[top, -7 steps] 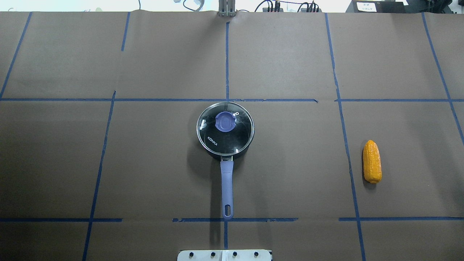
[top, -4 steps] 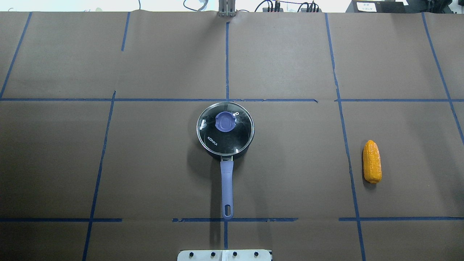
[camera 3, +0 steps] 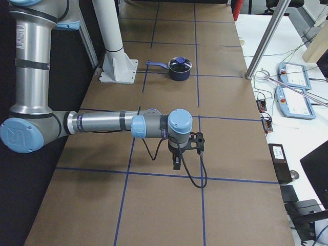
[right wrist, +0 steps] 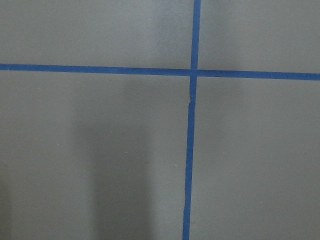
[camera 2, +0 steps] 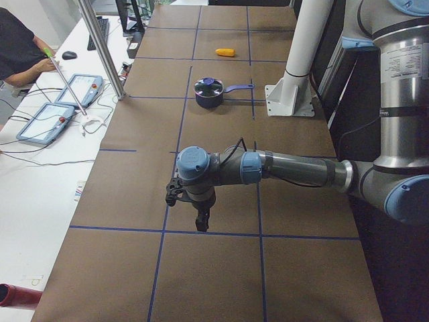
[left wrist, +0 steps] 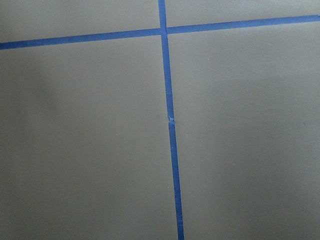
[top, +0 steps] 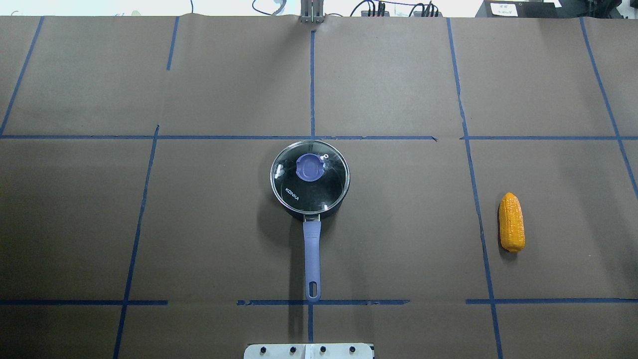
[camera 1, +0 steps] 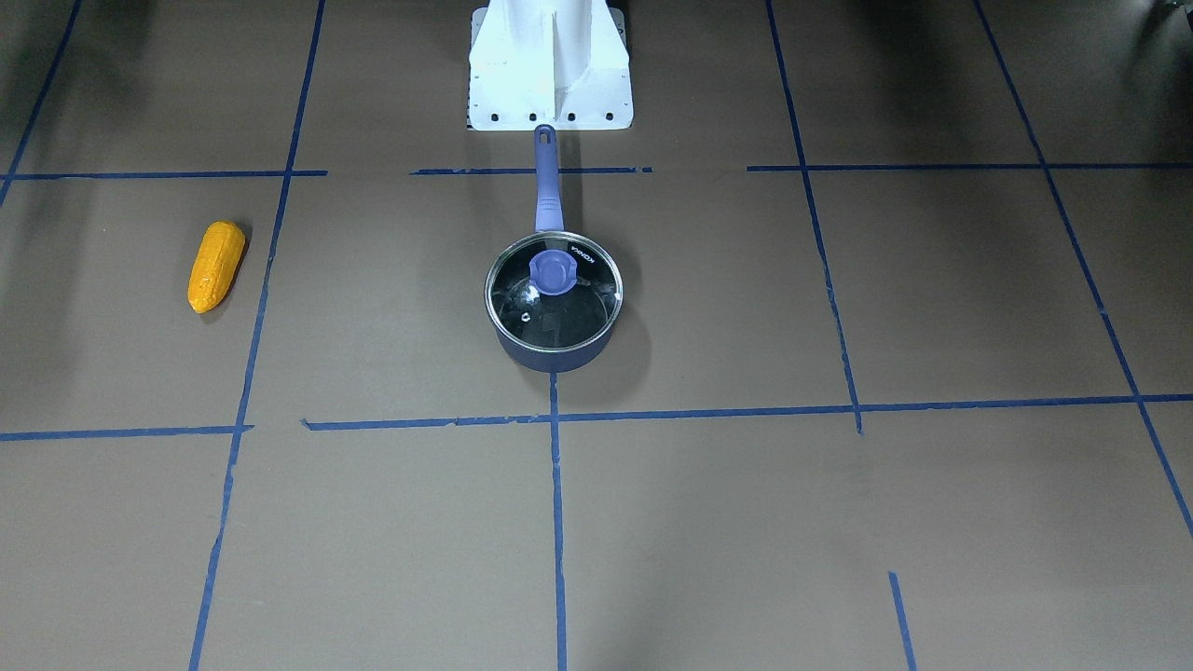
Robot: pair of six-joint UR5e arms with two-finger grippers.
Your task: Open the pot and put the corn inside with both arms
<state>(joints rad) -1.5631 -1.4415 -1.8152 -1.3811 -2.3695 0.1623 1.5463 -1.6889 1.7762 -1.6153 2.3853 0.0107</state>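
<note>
The dark navy pot point(top: 312, 249) stands mid-table with its periwinkle handle toward the robot base. Its glass lid point(top: 319, 192) with a blue knob point(top: 309, 167) sits on it; the pot's wall shows in the front view point(camera 1: 550, 359). The yellow-orange corn point(top: 512, 222) lies on the table on my right side, also in the front view point(camera 1: 216, 266). My left gripper point(camera 2: 200, 221) shows only in the exterior left view, far from the pot point(camera 2: 208, 94). My right gripper point(camera 3: 177, 163) shows only in the exterior right view, far from the pot point(camera 3: 180, 68). I cannot tell whether either is open or shut.
Brown paper with blue tape lines point(top: 312, 85) covers the table. The white robot base point(camera 1: 550, 65) stands just behind the pot's handle. Both wrist views show only paper and tape. An operator point(camera 2: 20, 47) and teach pendants point(camera 2: 47, 121) are at a side table.
</note>
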